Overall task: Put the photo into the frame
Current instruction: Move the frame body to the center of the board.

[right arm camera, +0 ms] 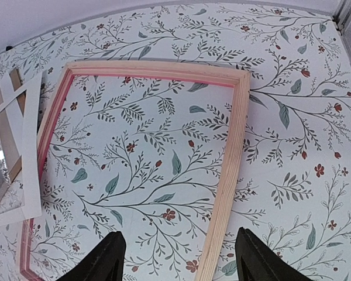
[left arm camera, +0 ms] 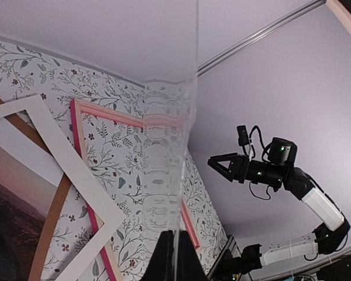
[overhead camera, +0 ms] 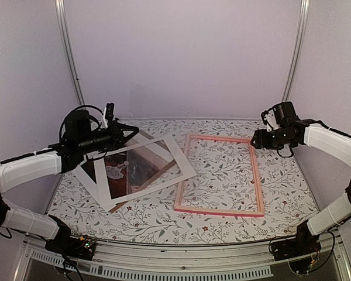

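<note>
Closest to the lens in the left wrist view, the left gripper (left arm camera: 174, 237) has its dark fingers pressed together on the edge of a clear sheet (left arm camera: 164, 152). The sheet rises away from it almost edge-on and warps the pattern of the table behind it. From above, that gripper (overhead camera: 126, 132) hangs over the far end of the pile on the left half of the table (overhead camera: 304, 193).

The right gripper (right arm camera: 179, 233) stands wide apart and holds nothing. Its two fingers (right arm camera: 108, 260) reach in from the bottom edge of its own view, clear of the surface. The right rail of the frame (right arm camera: 231, 152) runs down between them, nearer the right-hand finger.

The clear sheet is hard to trace from above: only glare and a darker patch over the pile give it away. Whether its low edge touches the pile cannot be told.

The photo (overhead camera: 114, 172) is partly covered by the white mat board (overhead camera: 184, 161). Its pale figure shows through the cutout. A strip of brown board (overhead camera: 158, 171) pokes out beneath the mat.

The photo lies flat just below and in front of the left gripper, well apart from the right one. The frame (overhead camera: 219, 211) lies flat on the right half of the table, beside the mat. The right gripper (overhead camera: 257, 139) hovers by its far right corner.
</note>
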Robot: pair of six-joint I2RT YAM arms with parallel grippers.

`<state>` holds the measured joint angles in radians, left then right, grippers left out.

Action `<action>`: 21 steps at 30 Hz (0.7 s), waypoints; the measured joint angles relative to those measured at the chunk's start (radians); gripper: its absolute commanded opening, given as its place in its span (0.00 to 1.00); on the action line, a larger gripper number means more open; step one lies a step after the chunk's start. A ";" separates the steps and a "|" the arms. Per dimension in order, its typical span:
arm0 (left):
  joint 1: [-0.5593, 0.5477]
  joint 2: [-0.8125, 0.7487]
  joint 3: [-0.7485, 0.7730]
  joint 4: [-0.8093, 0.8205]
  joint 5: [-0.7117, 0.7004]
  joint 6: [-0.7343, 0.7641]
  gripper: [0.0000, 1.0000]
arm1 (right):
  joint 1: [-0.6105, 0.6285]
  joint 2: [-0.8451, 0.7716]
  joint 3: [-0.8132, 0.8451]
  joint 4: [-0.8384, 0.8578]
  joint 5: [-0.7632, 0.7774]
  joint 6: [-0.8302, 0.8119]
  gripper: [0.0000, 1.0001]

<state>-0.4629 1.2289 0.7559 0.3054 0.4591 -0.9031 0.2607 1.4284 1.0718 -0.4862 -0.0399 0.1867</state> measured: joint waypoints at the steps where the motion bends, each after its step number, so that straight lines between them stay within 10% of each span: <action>1: 0.000 0.010 -0.002 0.006 0.000 -0.007 0.00 | 0.000 0.000 0.000 0.005 -0.010 -0.004 0.68; 21: 0.034 0.120 -0.061 0.097 0.022 -0.079 0.00 | 0.003 0.018 0.000 0.022 -0.080 -0.034 0.68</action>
<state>-0.4290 1.3491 0.6945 0.4023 0.4808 -0.9825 0.2642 1.4467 1.0718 -0.4641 -0.1204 0.1532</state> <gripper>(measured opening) 0.007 0.683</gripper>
